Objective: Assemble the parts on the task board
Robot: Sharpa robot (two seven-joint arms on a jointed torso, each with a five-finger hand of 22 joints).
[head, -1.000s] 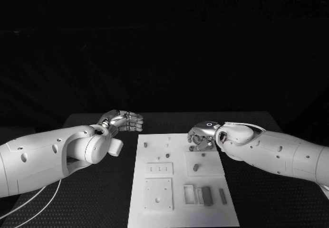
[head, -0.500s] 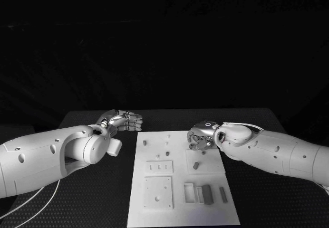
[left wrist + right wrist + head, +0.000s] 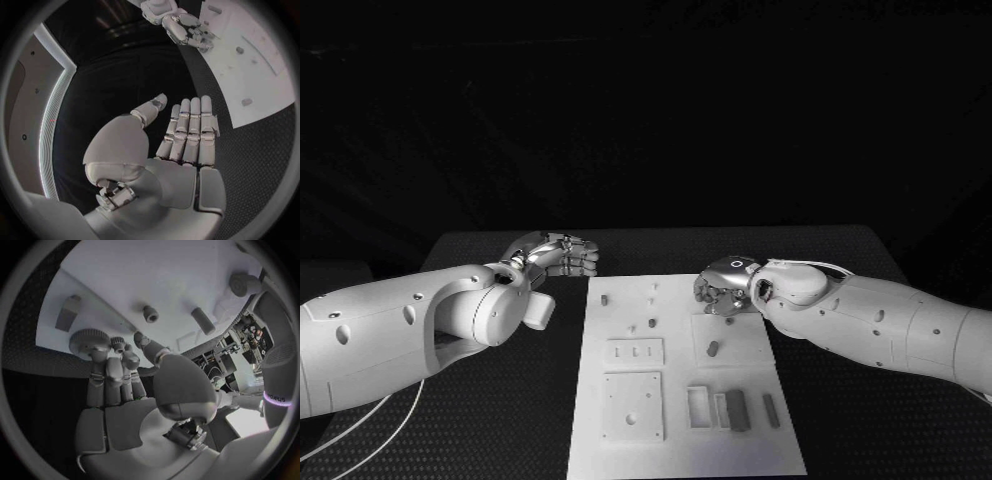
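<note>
A black table with a fine woven or dotted texture fills the lower part of the head view; its far edge runs straight across the middle of the picture, with rounded far corners; beyond it everything is dark, a black backdrop with faint folds or creases and no visible wall detail; a thin white cable trails over the table near its left side; in the left wrist view a pale, lit strip curves along a darker panel at the room's edge; light falls from above on the table, leaving the surroundings in shadow.
</note>
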